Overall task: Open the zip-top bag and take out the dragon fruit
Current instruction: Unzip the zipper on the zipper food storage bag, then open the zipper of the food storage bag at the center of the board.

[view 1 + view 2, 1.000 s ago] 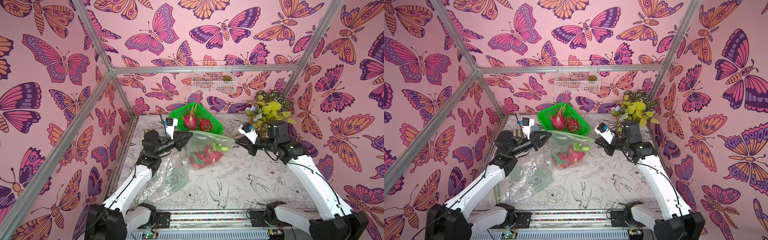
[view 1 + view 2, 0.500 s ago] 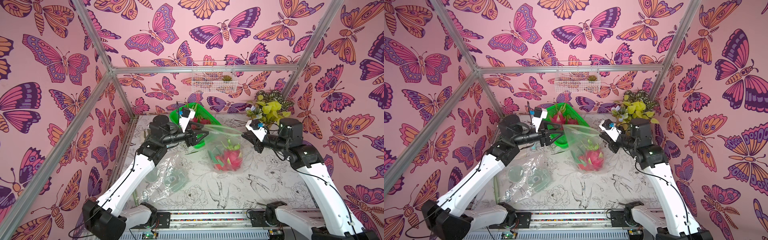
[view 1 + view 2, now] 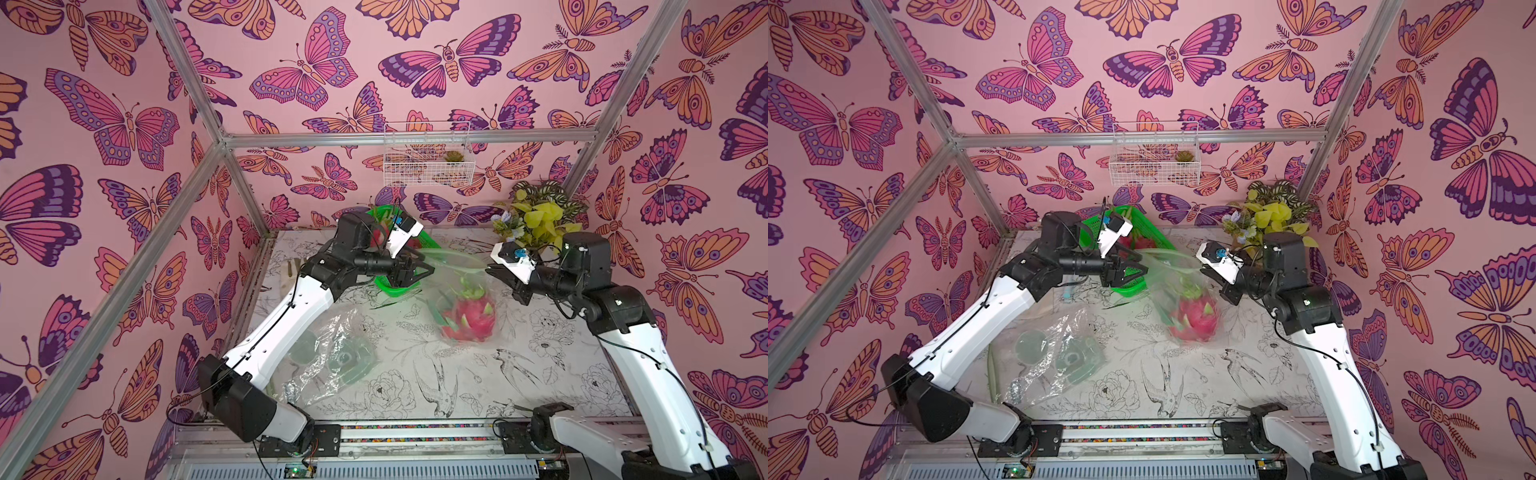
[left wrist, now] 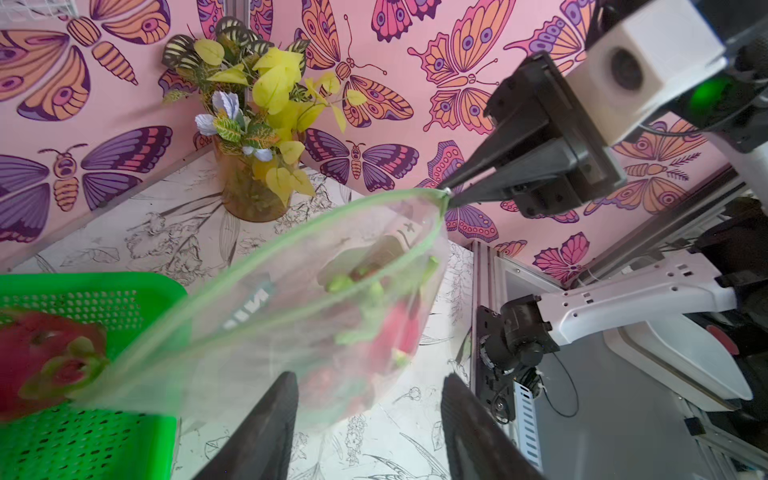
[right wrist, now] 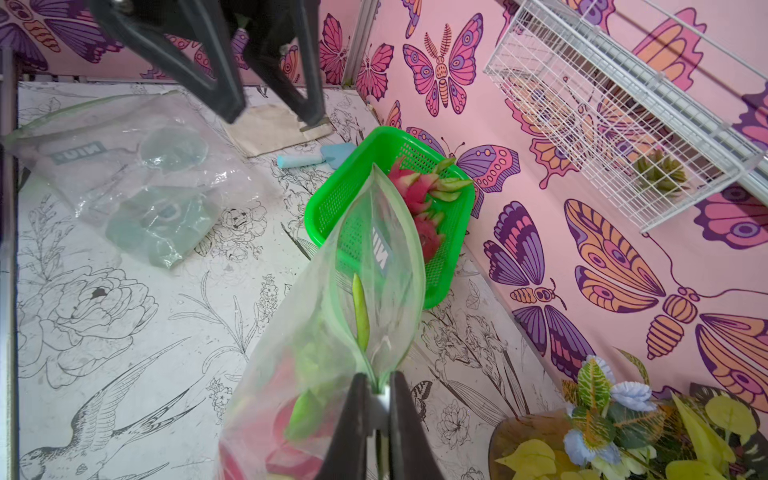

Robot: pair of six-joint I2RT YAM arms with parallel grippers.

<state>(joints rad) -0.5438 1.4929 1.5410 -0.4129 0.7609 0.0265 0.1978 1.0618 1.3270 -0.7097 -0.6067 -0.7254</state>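
The clear zip-top bag (image 3: 459,291) hangs above the table, its green-edged mouth gaping. My right gripper (image 5: 378,380) is shut on the white slider at one end of the rim, as both top views (image 3: 1204,272) show. A pink dragon fruit (image 3: 467,318) with green scales sits low in the bag (image 3: 1196,320). My left gripper (image 3: 428,270) is open just beside the rim's other end, over the green basket (image 3: 399,286). In the left wrist view its fingers (image 4: 291,386) stand apart, with the bag (image 4: 291,299) ahead of them and nothing held.
The green basket (image 5: 436,282) at the back holds two more dragon fruits (image 5: 415,187). A crumpled clear bag (image 3: 332,349) with green items lies front left. A potted plant (image 3: 536,216) stands back right, a wire basket (image 3: 428,153) hangs on the wall, and a blue tool (image 5: 316,158) lies by the basket.
The bag was stretched between both grippers; now it hangs from the right one, farther right. My left arm rose toward the basket and its gripper opened off the rim.
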